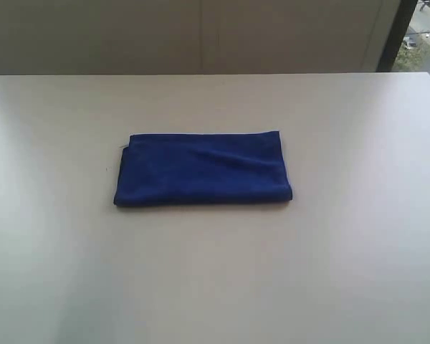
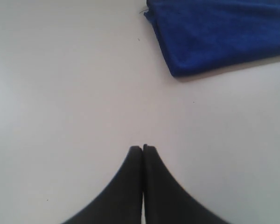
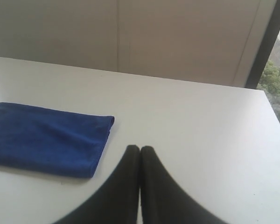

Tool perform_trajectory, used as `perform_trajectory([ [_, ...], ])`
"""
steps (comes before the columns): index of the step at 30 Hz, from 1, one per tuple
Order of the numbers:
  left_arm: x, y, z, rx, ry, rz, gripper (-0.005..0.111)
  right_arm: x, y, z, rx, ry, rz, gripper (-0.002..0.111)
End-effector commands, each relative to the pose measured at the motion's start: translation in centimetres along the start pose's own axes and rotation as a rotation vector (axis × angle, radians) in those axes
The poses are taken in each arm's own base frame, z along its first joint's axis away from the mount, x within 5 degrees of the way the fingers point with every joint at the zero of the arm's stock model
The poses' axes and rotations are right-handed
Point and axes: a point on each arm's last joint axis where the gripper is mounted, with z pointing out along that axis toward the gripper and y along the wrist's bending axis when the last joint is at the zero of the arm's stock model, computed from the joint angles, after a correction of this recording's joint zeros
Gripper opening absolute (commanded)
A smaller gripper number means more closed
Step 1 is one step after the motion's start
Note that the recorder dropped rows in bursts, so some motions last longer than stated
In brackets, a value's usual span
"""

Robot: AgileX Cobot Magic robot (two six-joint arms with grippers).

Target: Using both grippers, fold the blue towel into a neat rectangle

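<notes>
Towel [image 1: 203, 170] folded on table [image 1: 344, 272]; only wrist views show left tool [image 2: 143, 148], right tool [image 3: 140, 148], pressed together

Soft daylight fills all three views, and it seems to come from the window [image 1: 424, 32] at the far right, which is not overexposed. The table [image 1: 358, 258] looks pale and a little washed out: brighter on the right of the exterior view, greyer on the left. The blue towel [image 1: 204, 170] throws only a thin, soft shadow along its near edge. All pictures are slightly grainy and not sharp. In the wrist views the left gripper [image 2: 143, 148] and the right gripper [image 3: 140, 148] are near-black shapes with blurred outlines — no surface detail shows.
</notes>
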Motion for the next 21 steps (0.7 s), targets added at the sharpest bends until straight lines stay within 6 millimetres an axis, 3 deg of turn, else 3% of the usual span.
perform_trajectory([
  [1,0.2,-0.1,0.0,0.008,0.009,-0.006,0.0,0.1,-0.1,0.0,0.009,-0.002,-0.006,0.0],
  [21,0.2,-0.1,0.0,0.008,0.009,-0.006,0.0,-0.1,0.0,-3.9,0.013,-0.2,-0.014,0.0],
])
